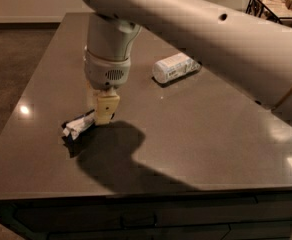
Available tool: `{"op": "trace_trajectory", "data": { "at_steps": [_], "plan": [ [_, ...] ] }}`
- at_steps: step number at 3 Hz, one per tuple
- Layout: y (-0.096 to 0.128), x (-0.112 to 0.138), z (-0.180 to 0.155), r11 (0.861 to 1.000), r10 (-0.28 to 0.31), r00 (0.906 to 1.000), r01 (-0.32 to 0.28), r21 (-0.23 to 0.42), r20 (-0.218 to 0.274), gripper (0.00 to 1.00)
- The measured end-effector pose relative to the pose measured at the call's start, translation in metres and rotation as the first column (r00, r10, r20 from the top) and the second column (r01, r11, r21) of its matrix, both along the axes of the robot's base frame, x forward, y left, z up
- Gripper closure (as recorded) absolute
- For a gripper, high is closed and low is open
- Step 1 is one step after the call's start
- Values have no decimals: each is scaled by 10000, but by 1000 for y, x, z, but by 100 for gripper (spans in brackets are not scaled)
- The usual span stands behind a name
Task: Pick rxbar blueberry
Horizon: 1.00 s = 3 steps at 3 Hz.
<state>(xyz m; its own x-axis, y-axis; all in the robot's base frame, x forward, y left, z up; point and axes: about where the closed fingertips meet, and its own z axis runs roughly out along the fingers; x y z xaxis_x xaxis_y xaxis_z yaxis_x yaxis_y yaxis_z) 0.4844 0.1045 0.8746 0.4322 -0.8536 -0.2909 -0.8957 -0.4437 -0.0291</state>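
Observation:
The rxbar blueberry (79, 126), a small flat bar in a dark wrapper with a whitish panel, is at the front left of the dark table (196, 134). Its right end sits between the fingers and its left end slopes down towards the tabletop. My gripper (102, 109) points straight down from the white wrist and is shut on that right end. One yellowish finger (107, 108) faces the camera; the other is mostly hidden behind it. A dark shadow lies under the bar and wrist.
A clear plastic bottle with a white label (175, 67) lies on its side behind and right of the gripper. A dark wire basket (278, 6) stands at the far right corner. My thick white arm (211, 29) crosses the upper right of the view.

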Motion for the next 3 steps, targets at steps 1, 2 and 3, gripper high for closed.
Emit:
{"op": "trace_trajectory", "data": {
  "at_steps": [1, 2, 3],
  "plan": [
    [-25, 11, 33, 9954, -316, 9993, 332, 902, -195, 100],
    [-40, 14, 64, 9861, -273, 9995, 298, 1636, -178, 100],
    [-48, 15, 81, 9778, -191, 9997, 213, 2086, -127, 100]
  ]
}}
